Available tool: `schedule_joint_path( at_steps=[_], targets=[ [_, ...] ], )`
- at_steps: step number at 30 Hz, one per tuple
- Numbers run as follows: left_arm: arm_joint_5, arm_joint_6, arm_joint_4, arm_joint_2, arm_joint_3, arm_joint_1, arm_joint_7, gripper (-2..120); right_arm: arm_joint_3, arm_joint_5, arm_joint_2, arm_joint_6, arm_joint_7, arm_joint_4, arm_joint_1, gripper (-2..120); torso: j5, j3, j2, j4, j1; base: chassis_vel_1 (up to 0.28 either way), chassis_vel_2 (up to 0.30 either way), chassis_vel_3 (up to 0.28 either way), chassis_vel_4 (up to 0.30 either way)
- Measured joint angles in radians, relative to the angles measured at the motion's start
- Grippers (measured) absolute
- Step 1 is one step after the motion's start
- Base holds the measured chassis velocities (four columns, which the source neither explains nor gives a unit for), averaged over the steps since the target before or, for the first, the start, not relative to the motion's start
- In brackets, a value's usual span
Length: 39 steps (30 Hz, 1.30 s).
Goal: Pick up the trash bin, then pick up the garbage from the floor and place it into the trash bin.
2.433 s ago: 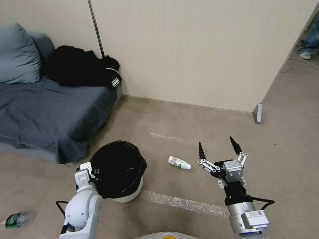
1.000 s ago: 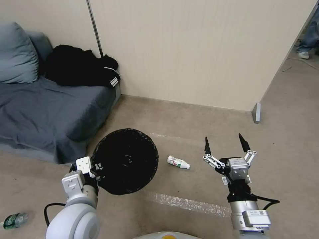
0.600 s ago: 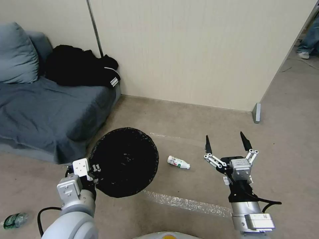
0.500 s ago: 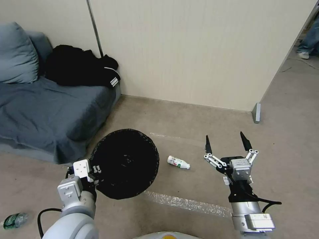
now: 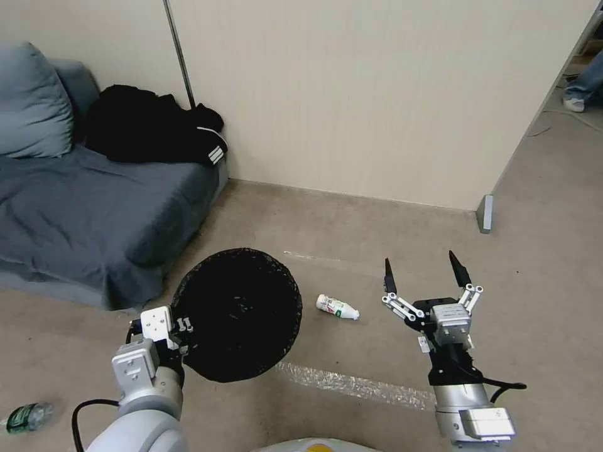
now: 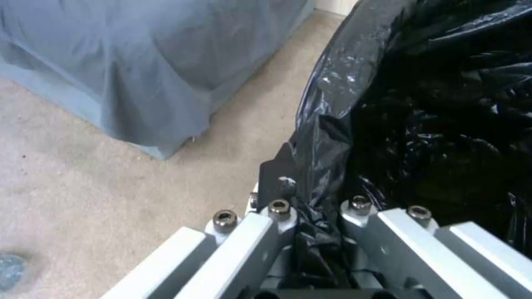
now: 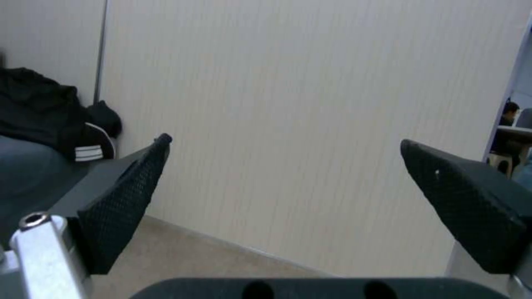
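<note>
Left gripper (image 5: pixel 181 331) is clamped on the near rim of the trash bin (image 5: pixel 242 314), pinching the crinkly black bag folded over the edge; in the left wrist view you can see the bag bunched up right between the fingers (image 6: pixel 275 178). The bin is off the carpet and tipped so its black-lined mouth faces up toward the head camera. Right gripper (image 5: pixel 423 276) hangs over the floor (image 5: pixel 352 226) on the robot's right side, fingers spread wide with nothing in them, tips pointing toward the beige wall (image 5: pixel 377 94). Between the bin and that gripper a small white bottle (image 5: pixel 337 307) lies on its side on the carpet, just right of the bin; it has a green and red label but I can't read any of the writing. Another bottle with a green label (image 5: pixel 25 417) sits on the floor far out to the left, near the left arm's elbow, and the text on it is unreadable too. A strip of pale tape (image 5: pixel 352 384) runs across the carpet close to the robot. Further back on the left there's a grey couch (image 5: pixel 81 220) with a black jacket with white stripes (image 5: pixel 151 135) piled on it.
</note>
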Motion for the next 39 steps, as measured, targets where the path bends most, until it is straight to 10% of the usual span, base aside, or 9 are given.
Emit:
schedule_joint_path(
  at_steps=[25, 39],
  targets=[
    [0.021, -0.022, 0.002, -0.006, 0.008, 0.004, 0.019, 1, 0.038, 0.058, -0.005, -0.104, -0.036, -0.019, 0.087, 100, 0.0001, 0.000, 0.000, -0.0001, 0.000, 0.000, 0.000, 0.000, 0.000],
    [0.044, -0.031, 0.002, -0.019, 0.001, 0.006, 0.024, 1, 0.050, 0.225, -0.231, -0.144, -0.081, -0.174, 0.303, 100, 0.0001, 0.000, 0.000, 0.0000, 0.000, 0.000, 0.000, 0.000, 0.000]
  ],
)
